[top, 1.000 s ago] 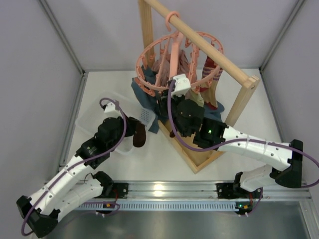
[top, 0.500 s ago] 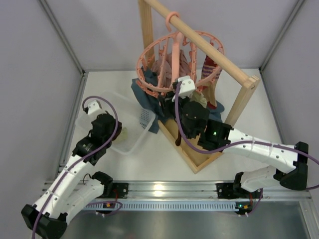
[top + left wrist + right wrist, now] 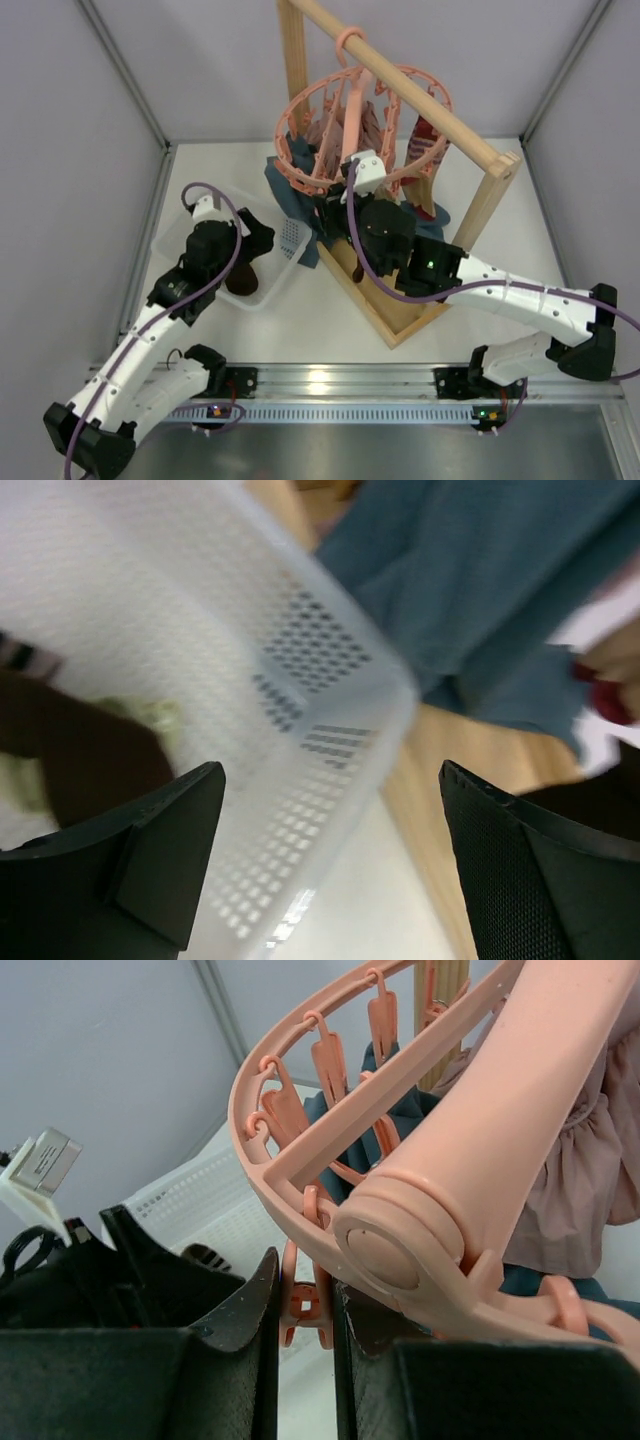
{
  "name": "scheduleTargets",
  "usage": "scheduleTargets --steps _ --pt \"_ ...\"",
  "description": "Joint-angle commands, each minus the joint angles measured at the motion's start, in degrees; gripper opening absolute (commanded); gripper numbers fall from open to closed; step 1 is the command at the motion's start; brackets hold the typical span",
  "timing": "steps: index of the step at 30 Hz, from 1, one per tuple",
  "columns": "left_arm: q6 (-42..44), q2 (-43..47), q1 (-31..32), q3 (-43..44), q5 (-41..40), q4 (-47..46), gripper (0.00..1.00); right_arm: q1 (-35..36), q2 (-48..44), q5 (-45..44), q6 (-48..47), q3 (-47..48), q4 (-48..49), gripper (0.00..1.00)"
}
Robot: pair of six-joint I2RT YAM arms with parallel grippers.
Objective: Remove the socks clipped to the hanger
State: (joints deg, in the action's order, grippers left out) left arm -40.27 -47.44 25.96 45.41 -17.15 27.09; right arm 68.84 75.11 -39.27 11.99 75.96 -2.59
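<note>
Hanger [image 3: 480, 1110] hung on the wooden rack [image 3: 470, 140] at far centre, dark red sock [image 3: 425, 138] clipped on its right side. Right gripper [image 3: 305, 1275] was clenched on a clip peg [image 3: 305, 1308] of the ring. Left gripper [image 3: 330, 775] stood spread, empty, over the white basket [image 3: 330, 670] holding a dark brown sock [image 3: 80, 750]

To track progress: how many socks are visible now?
4: a dark brown sock and a pale sock in the white basket, a red striped sock and another dark brown sock on the hanger. Others may be hidden.
</note>
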Motion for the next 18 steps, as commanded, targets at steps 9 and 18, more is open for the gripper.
scheduleTargets --steps 9,18 --pt "-2.6 6.9 3.7 -14.8 26.9 -28.9 0.83 0.3 7.8 3.8 5.5 11.7 -9.3 0.08" --pt "4.8 -3.4 22.3 -11.6 9.4 -31.7 0.89 0.4 9.0 3.4 6.5 14.2 -11.1 0.09"
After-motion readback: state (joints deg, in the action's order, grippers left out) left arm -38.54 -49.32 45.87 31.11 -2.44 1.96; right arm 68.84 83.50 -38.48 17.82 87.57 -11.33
